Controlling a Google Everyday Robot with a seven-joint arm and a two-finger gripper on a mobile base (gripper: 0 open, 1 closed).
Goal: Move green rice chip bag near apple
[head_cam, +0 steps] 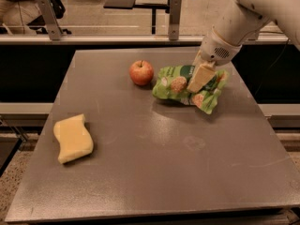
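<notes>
The green rice chip bag (176,84) lies crumpled on the grey table (150,163), right of centre at the back. The red apple (141,72) stands just left of the bag, a small gap between them. My gripper (202,75) comes down from the upper right onto the bag's right half. It is opening on the green rice chip bag, and one cream finger (199,77) shows in front of it. The bag's right end bunches up around the gripper.
A pale yellow wavy sponge (72,138) lies near the table's front left. My white arm (243,18) reaches in over the table's back right corner. Chairs and table legs stand on the floor beyond the far edge.
</notes>
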